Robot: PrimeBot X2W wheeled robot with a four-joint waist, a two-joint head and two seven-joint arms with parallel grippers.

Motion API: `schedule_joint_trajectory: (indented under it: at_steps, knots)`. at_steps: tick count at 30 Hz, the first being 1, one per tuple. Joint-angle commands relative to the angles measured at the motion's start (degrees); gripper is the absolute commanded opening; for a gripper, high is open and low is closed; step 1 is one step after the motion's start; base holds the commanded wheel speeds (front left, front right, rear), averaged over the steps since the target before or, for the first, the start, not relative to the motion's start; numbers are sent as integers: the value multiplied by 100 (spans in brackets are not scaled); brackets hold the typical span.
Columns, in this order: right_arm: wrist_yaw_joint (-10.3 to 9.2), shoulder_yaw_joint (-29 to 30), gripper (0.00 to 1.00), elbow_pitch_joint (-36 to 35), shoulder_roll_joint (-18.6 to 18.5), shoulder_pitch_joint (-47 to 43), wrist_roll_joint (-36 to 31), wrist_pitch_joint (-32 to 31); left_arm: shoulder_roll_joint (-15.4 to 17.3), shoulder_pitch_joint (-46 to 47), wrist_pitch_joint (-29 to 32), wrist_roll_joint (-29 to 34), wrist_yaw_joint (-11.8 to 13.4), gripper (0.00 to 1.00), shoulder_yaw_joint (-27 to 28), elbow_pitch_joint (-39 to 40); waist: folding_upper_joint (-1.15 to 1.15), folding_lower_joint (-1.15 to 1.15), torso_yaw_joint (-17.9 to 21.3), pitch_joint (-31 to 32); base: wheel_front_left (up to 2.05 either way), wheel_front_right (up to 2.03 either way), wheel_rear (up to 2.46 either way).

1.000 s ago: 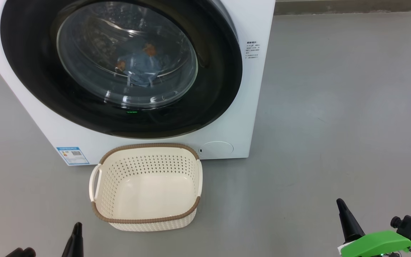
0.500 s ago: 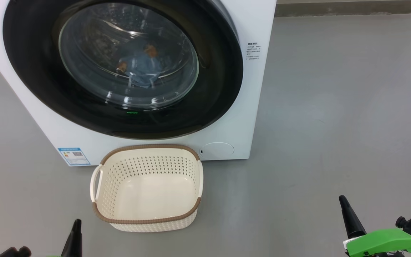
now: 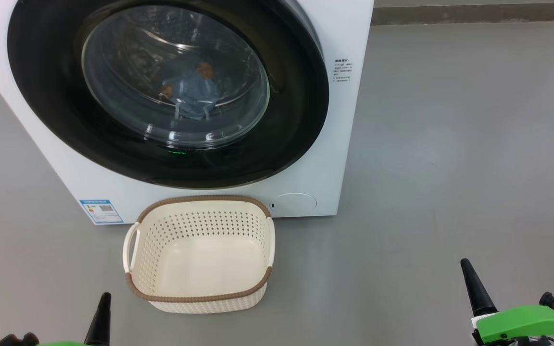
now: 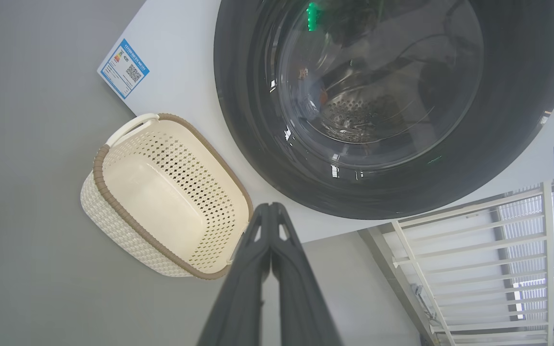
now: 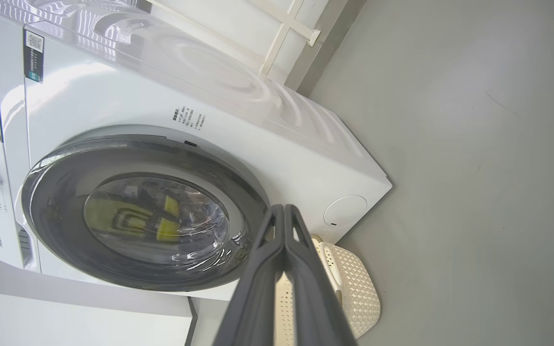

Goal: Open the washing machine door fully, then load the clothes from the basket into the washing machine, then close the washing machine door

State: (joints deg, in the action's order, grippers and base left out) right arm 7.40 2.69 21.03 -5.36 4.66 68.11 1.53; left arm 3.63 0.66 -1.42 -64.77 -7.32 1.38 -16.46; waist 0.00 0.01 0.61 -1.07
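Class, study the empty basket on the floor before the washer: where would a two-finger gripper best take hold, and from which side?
Probably the looped side handle of the basket, approached from above on the robot's left: it stands clear of the wall, leaving a gap for one finger.

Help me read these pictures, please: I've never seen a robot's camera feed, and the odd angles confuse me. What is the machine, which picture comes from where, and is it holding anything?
The robot has two arms, each ending in a gripper with two long dark fingers. One picture comes from a camera on its head, looking down at the floor; there the left gripper pokes up at the lower left and the right gripper at the lower right. The other two come from cameras on the wrists, looking along each gripper's own fingers, so the room appears tilted. Both grippers are shut and hold nothing.

Ahead stands the washing machine, with the washing machine door closed. Through its glass you can make out the clothes, light blue fabric, inside the drum. On the floor in front sits the basket, with nothing in it.
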Motion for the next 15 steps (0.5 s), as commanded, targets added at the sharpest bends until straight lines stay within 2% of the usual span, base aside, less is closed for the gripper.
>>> schedule_joint_trajectory:
  at_steps: [1,15]
  knots:
    - [6,-42,0,-182,-17,152,99,-36,68,271,26,-110,-10,0,164,159,0,-1,-1,1,0,0,0]
    - [7,92,0,-335,64,161,807,-274,25,366,262,-919,-12,0,272,177,0,-1,-20,31,0,0,0]
